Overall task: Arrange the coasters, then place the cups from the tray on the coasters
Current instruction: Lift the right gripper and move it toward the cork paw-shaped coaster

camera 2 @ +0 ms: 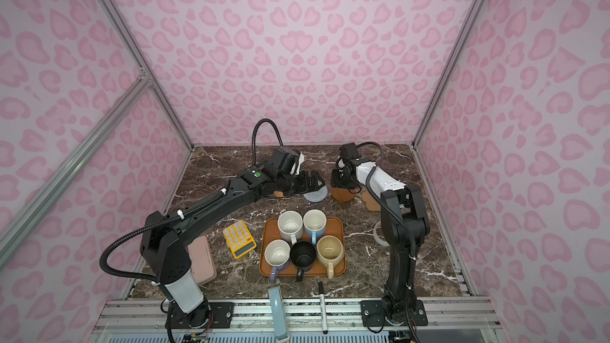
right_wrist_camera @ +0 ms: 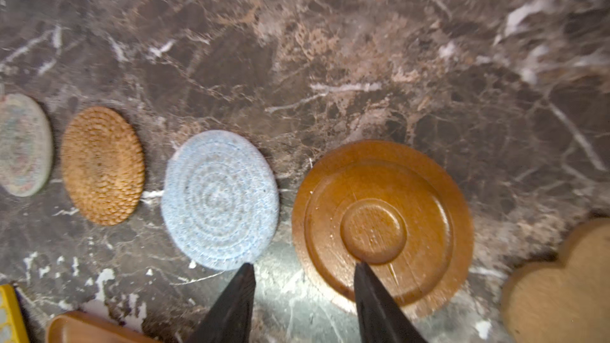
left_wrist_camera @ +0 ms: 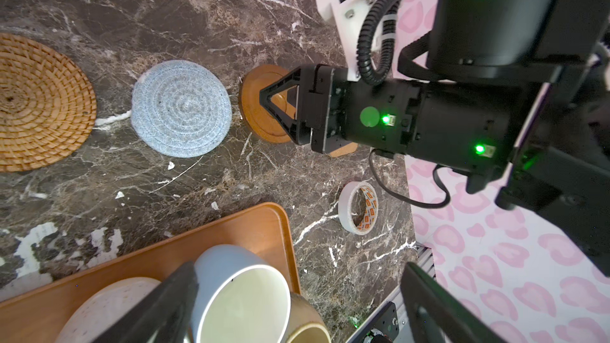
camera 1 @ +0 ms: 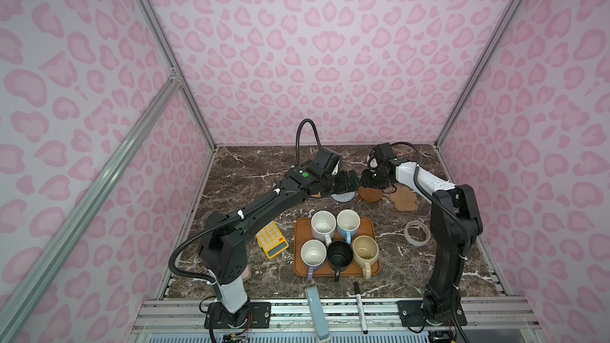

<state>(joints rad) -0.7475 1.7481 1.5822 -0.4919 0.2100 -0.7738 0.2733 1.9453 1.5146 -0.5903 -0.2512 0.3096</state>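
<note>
1. The brown disc (right_wrist_camera: 383,225) lies flat on the marble table (right_wrist_camera: 330,44). It is fourth in a row of five coasters set behind the tray (camera 1: 298,258), toward the back wall.
2. Seen in the right wrist view, the row runs beige coaster (right_wrist_camera: 23,145), rattan coaster (right_wrist_camera: 102,164), blue coaster (right_wrist_camera: 219,199), the disc, then paw coaster (right_wrist_camera: 561,291). Each lies just beside the next and none overlap.
3. The right gripper (right_wrist_camera: 303,264) hangs over the disc's rim with its fingers apart and clamped on nothing. One tip is over the disc's inner ring, the other over bare table between the disc and the blue coaster. Neither tip touches the disc or the table.
4. The left gripper (camera 1: 348,183) hovers at the blue coaster in both top views, its fingers spread wide and empty.
5. Five cups stand upright on the tray, handles toward the front edge. The white cup (camera 1: 323,225) and blue cup (camera 1: 348,224) are behind; the lavender cup (camera 1: 313,253), black cup (camera 1: 340,255) and cream cup (camera 1: 365,250) are in front.
6. A yellow calculator (camera 1: 271,239) lies left of the tray and a tape ring (camera 1: 417,232) right of it. A marker (camera 1: 359,305) rests at the table's front edge.
</note>
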